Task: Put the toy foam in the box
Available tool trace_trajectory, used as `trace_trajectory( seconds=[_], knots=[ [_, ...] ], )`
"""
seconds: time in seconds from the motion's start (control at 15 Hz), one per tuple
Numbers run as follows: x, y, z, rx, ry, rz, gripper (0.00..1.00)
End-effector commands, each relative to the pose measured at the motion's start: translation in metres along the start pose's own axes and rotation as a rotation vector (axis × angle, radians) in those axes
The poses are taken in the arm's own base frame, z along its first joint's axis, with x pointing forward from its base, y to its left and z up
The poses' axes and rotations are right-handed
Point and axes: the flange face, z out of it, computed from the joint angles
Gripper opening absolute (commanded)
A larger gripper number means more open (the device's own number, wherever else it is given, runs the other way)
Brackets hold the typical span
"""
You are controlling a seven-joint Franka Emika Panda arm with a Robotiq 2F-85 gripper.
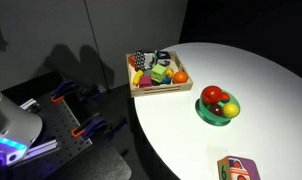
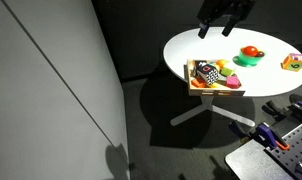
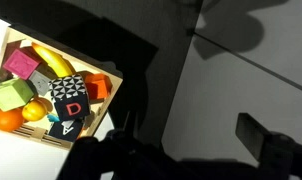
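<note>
The toy foam point(image 1: 238, 168) sits at the edge of the desk point(image 1: 271, 70), well apart from the box point(image 1: 159, 72), so the tool point(image 2: 217, 28), spread wide and empty, probably must fetch it first.

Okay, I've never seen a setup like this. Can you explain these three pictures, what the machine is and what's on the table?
A robot arm ends in a two-fingered gripper, the dark shape by the white table. Two pictures come from cameras in the room; the third looks down from the arm's wrist. On the table are a wooden box of toys, a green bowl of toy fruit and a toy foam block. The gripper is open, holding nothing.
</note>
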Motion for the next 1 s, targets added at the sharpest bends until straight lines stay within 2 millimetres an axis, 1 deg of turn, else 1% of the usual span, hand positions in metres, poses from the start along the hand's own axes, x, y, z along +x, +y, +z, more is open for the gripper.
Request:
trace_trajectory(
  seconds=[0.0, 0.27, 0.4, 0.67, 0.93],
  knots=[
    [0.0, 0.0, -0.001, 0.0, 0.0, 0.0, 1.0],
    [0.0, 0.0, -0.001, 0.0, 0.0, 0.0, 1.0],
    [0.002, 0.01, 0.006, -0.021, -0.02, 0.018, 1.0],
    [0.01, 0.047, 0.014, -0.099, -0.039, 0.047, 1.0],
    [0.022, 0.087, 0.012, -0.195, -0.05, 0.069, 1.0]
  ],
)
